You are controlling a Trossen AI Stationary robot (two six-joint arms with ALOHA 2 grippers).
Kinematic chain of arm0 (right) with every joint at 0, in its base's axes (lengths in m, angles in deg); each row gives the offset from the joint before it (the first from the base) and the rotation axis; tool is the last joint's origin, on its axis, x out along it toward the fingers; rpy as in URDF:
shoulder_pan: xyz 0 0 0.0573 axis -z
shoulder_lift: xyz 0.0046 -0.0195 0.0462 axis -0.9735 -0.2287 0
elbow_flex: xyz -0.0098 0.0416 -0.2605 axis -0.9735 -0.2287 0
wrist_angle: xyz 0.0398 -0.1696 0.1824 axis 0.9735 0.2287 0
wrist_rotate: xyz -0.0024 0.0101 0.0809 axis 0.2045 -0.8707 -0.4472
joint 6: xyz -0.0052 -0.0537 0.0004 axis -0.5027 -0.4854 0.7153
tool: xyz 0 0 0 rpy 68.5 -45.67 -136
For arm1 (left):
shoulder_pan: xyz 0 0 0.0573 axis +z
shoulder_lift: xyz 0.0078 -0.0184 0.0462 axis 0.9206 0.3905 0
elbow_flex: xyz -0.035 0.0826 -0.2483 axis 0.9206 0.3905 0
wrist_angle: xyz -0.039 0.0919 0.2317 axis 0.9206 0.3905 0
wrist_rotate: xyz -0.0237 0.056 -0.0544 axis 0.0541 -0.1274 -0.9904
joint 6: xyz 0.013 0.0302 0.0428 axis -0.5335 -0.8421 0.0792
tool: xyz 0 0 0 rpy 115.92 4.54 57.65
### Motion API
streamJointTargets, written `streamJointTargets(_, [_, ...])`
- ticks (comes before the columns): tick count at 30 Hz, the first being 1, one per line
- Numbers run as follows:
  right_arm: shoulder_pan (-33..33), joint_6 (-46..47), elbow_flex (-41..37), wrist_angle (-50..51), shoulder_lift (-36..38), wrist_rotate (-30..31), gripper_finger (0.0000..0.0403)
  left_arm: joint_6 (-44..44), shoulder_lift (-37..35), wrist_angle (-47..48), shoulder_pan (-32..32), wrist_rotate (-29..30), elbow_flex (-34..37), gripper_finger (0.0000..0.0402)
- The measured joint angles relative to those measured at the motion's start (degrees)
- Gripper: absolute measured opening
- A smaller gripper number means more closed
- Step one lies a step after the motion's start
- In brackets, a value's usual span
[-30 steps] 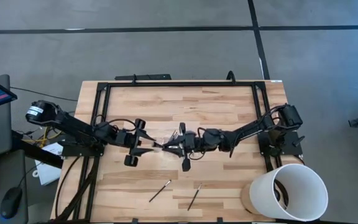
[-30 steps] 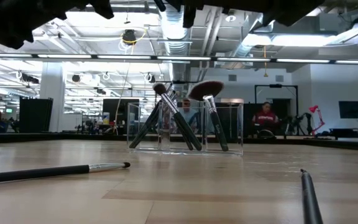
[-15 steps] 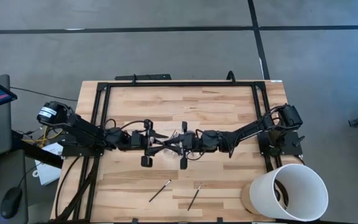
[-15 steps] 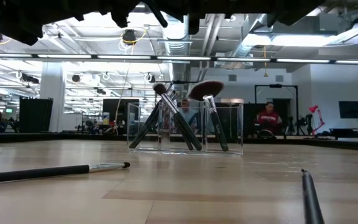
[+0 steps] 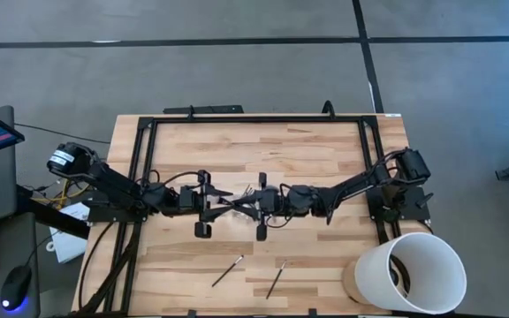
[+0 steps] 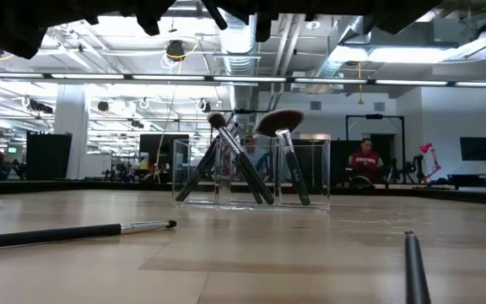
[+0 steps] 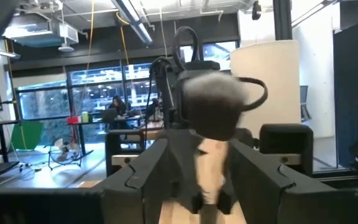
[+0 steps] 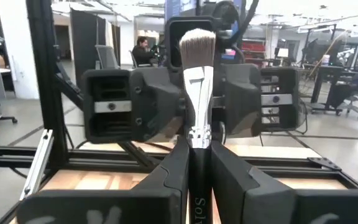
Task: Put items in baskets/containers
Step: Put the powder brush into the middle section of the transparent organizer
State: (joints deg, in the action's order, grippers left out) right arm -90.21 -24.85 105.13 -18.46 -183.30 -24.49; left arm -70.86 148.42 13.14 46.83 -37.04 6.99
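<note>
Wooden tabletop. White bucket at its corner near right arm's base. Clear tray mid-tabletop, several brushes leaning inside. Left gripper facing it, jaws spread. Right gripper opposite, jaws pinching flat brush. Two loose brushes on front boards.

Light wooden plank surface bounded by a black metal frame. Clear tray standing near the middle, several brushes leaning upright inside. Two loose brushes lying flat on the near part, side by side but apart: one to the left, the other just right of it. Large white bucket resting at the near right corner.
</note>
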Motion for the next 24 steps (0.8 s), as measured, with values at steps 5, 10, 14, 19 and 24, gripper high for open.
streamJointTargets(5, [-0.1, -0.5, 0.0, 0.0, 0.0, 0.0, 0.0034, 0.1, 0.0, -0.1, 0.0, 1.0, 0.0, 0.0163])
streamJointTargets(10, [0.0, -0.5, 0.0, 0.0, 0.0, 0.0, 0.0043, 0.1, 0.0, -0.1, 0.0, 1.4, 0.0, 0.0139])
streamJointTargets(14, [0.0, -0.5, 0.0, 0.1, 0.0, 0.2, 0.0041, 0.1, 0.0, 0.2, 0.0, 1.2, 0.0, 0.0088])
streamJointTargets(19, [0.0, -0.8, 0.0, 0.5, 0.0, 0.1, 0.0045, 0.7, 0.0, 0.5, -0.2, 0.9, 0.0, 0.0052])
streamJointTargets(24, [0.0, -0.5, 0.0, 1.2, 0.0, 0.0, 0.0058, 0.3, 0.0, 0.9, -0.2, 0.6, 0.0, 0.0052])
